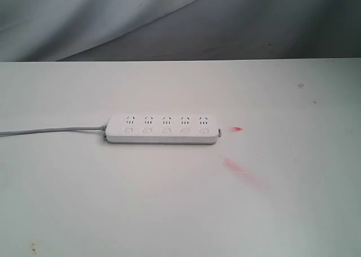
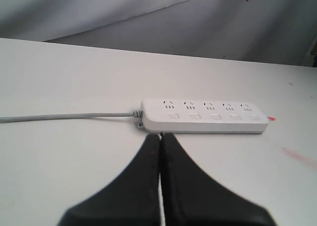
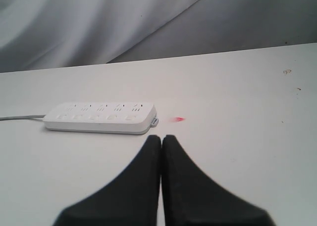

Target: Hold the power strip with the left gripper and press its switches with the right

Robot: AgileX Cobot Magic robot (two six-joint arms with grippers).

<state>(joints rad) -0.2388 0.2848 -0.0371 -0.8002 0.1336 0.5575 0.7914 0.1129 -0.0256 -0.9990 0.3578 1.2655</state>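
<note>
The white power strip (image 1: 162, 129) lies flat on the white table, its grey cord (image 1: 51, 129) running off to the left. A row of five square switches (image 1: 165, 131) sits below the socket sets. Neither arm shows in the exterior view. In the left wrist view the strip (image 2: 204, 116) lies ahead of my left gripper (image 2: 160, 135), which is shut and empty, tips short of the strip's near edge. In the right wrist view my right gripper (image 3: 161, 137) is shut and empty, just short of the strip's (image 3: 100, 118) cordless end.
A small red mark (image 1: 236, 129) lies right of the strip's end, and a fainter red smear (image 1: 242, 171) runs diagonally in front of it. Grey cloth (image 1: 180, 20) hangs behind the table's far edge. Small specks (image 1: 301, 86) dot the far right.
</note>
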